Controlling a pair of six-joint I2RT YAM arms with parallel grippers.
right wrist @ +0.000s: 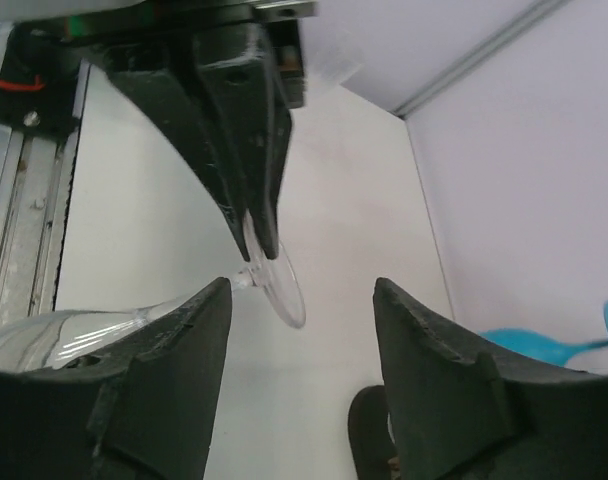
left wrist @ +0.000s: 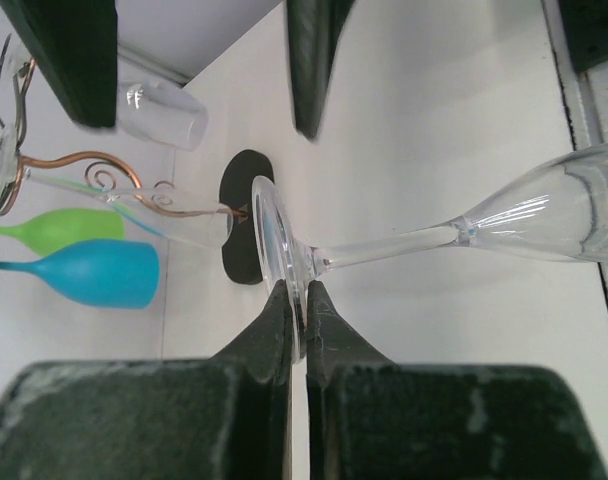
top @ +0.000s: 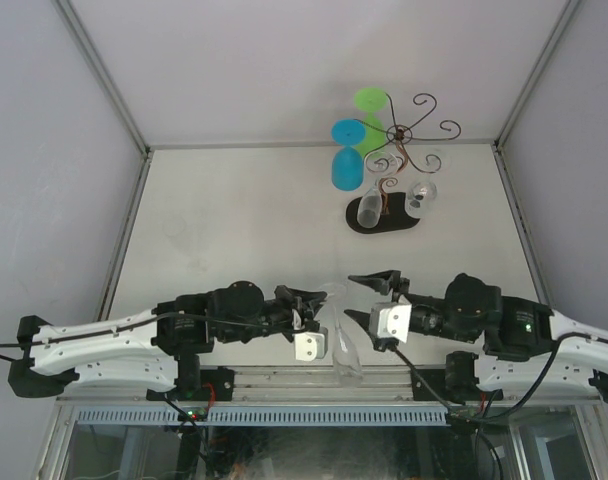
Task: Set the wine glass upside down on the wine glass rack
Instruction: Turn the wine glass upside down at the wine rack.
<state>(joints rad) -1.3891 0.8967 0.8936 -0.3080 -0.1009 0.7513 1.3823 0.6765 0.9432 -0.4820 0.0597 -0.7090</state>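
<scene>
My left gripper (top: 306, 303) sat well to the near side of the wine glass rack (top: 409, 135), far short of its curled arms. Its jaws were pinched almost together on the wine glass (top: 340, 335), gripping the thin rim of the foot. From the left wrist I saw both fingers (left wrist: 282, 325) meet on that disc edge.

The glass was clear and lay roughly level, well apart from the rack and not on it. Its foot pointed toward the rack and its bowl pointed away, out over the near edge of the table (top: 234, 220).

My right gripper (top: 367, 299) waited just beside the glass, also on the rack's near side. Its jaws were spread wide with nothing in them. From the right wrist the glass's foot showed in the gap ahead of my fingers (right wrist: 164, 380), and the bowl ran close behind one of them. I could not tell whether they touched.

On the rack itself, a blue glass (top: 347, 160) and a green glass (top: 370, 108) hung from the left arms. Two clear glasses (top: 369, 210) hung on its near side.
</scene>
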